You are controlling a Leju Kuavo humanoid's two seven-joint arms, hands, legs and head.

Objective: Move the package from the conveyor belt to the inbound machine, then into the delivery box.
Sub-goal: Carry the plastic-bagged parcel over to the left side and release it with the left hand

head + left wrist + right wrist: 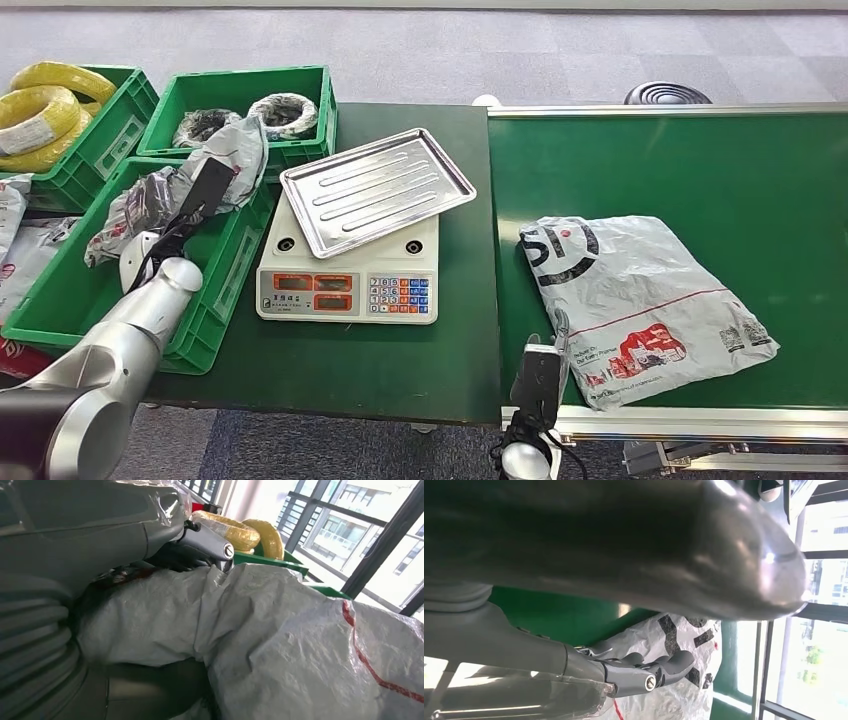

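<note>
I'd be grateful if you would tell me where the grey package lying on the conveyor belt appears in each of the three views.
Head view: the grey package lies flat on the green conveyor belt, right of the scale, near the belt's front edge.
Left wrist view: not in it; the bag there is another package, held by the left hand.
Right wrist view: its black-printed corner shows beyond the right hand.
Shared landmark: the green belt, in the head and right wrist views.

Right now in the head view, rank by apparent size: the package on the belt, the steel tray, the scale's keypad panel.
1. Package on the belt, largest.
2. Steel tray, somewhat smaller.
3. Scale's keypad panel, smallest by far.
</note>
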